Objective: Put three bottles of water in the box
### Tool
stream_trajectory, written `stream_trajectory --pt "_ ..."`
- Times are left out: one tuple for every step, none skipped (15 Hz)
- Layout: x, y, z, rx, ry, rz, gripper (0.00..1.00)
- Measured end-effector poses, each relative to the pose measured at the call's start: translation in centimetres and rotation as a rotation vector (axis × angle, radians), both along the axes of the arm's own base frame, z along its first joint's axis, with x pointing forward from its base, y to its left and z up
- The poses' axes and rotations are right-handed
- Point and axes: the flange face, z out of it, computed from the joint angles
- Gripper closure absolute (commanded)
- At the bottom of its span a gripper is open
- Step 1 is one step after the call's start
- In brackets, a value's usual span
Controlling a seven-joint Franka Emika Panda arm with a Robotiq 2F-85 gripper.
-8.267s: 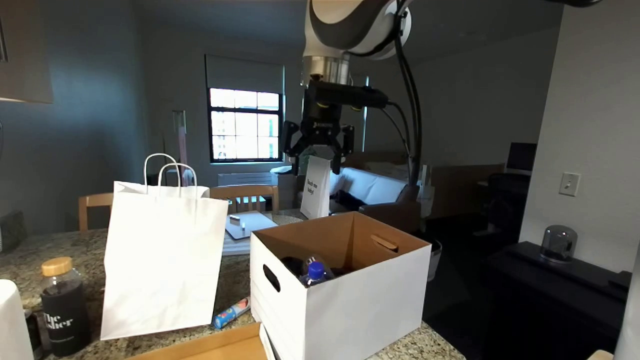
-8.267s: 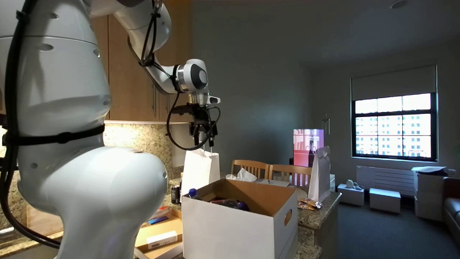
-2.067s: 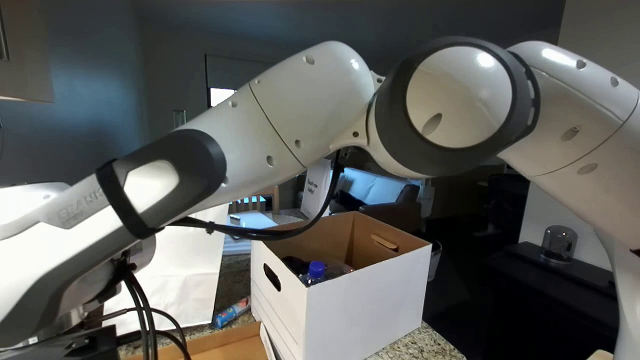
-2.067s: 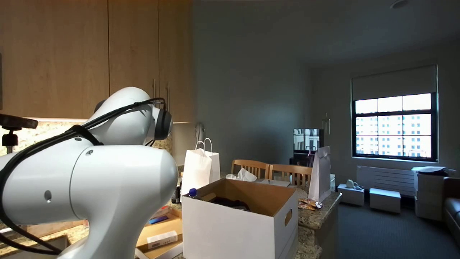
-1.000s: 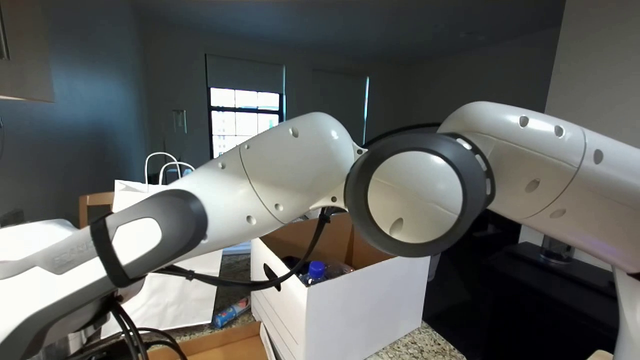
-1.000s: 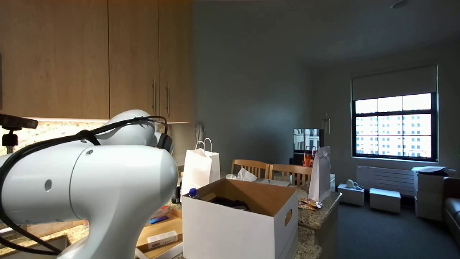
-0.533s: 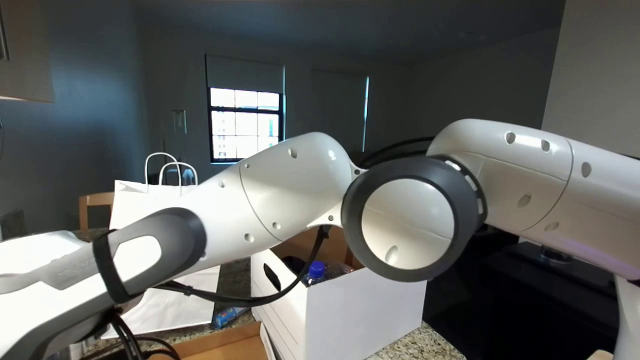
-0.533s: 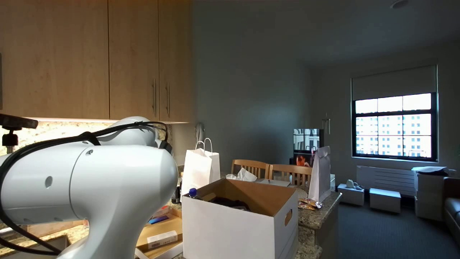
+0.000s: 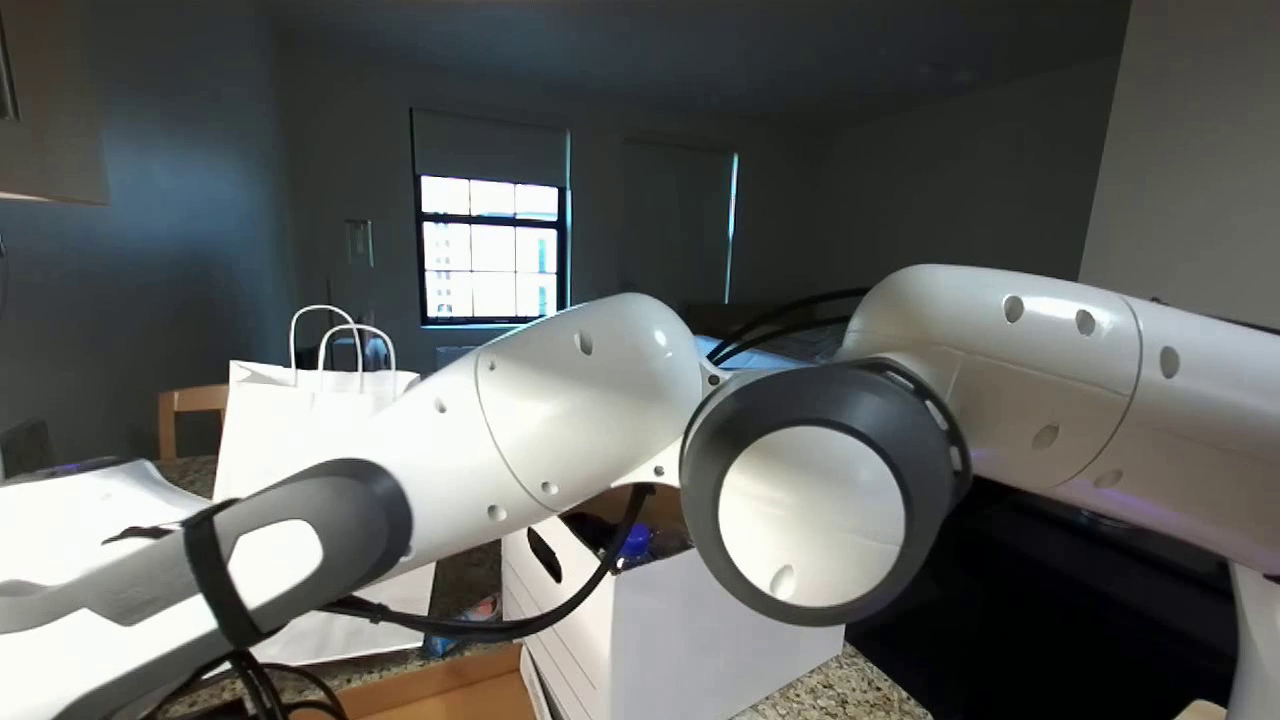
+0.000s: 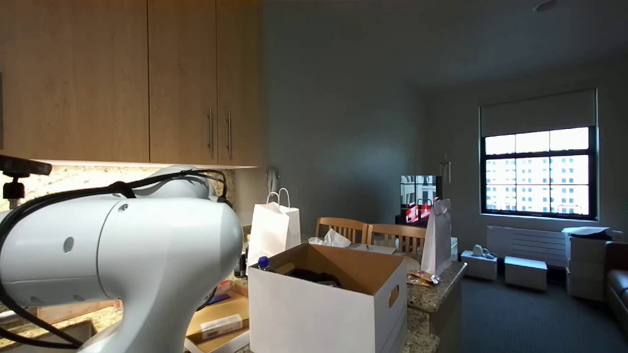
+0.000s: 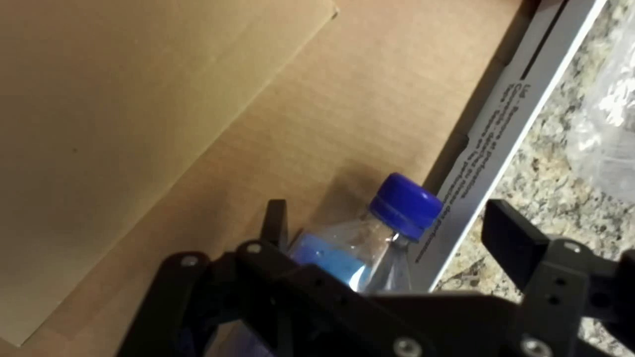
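Observation:
In the wrist view my gripper (image 11: pixel 392 228) is open, its fingers apart on either side of a clear water bottle (image 11: pixel 325 253) with a blue cap. The bottle lies in a shallow brown cardboard tray (image 11: pixel 307 114), its cap near the tray's white edge; its lower part is hidden by the gripper. The large white box shows in both exterior views (image 9: pixel 720 630) (image 10: pixel 314 314). A blue-capped bottle (image 9: pixel 636 541) (image 10: pixel 263 264) stands in its corner. Dark contents (image 10: pixel 314 277) lie beside it; I cannot tell what they are. In the exterior views the gripper is out of sight.
A white paper bag with handles (image 9: pixel 300 410) (image 10: pixel 274 230) stands beside the tray. The tray also shows in an exterior view (image 10: pixel 235 304), with a small white carton (image 10: pixel 222 327) in it. Clear crumpled plastic (image 11: pixel 607 129) lies on the granite counter. A blue tube (image 9: pixel 460 630) lies near the box.
Eight seconds ago the open gripper was high above the box. The arm has since swung over to the tray side, and over the last second it has lowered further. The box has not moved.

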Motion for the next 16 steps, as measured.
stream_trajectory --pt "0.2 0.1 -0.2 0.004 -0.024 -0.008 0.0" --pt "0.3 0.1 -0.4 0.006 -0.043 -0.013 0.0" --pt "0.4 0.1 -0.7 0.005 -0.06 -0.018 0.0" --pt "0.6 0.1 -0.9 0.004 -0.074 -0.024 0.0" --pt "0.7 0.0 -1.0 0.001 -0.086 -0.029 0.0" --pt "0.9 0.0 -1.1 -0.003 -0.095 -0.035 0.0" --pt "1.0 -0.1 -1.1 -0.006 -0.102 -0.039 0.0" --pt "1.2 -0.2 -1.2 -0.01 -0.108 -0.043 0.0" --pt "1.4 -0.4 -1.3 -0.013 -0.112 -0.045 0.25" --pt "1.5 -0.5 -1.5 -0.018 -0.115 -0.046 0.27" --pt "1.6 -0.6 -1.7 -0.023 -0.116 -0.046 0.33" --pt "1.6 -0.7 -1.9 -0.027 -0.116 -0.046 0.4" --pt "1.5 -0.8 -2.2 -0.031 -0.115 -0.045 0.47" --pt "1.4 -0.8 -2.5 -0.035 -0.114 -0.044 0.53" --pt "1.3 -0.8 -2.7 -0.038 -0.113 -0.042 0.6" --pt "1.2 -0.7 -2.7 -0.037 -0.113 -0.041 0.64"
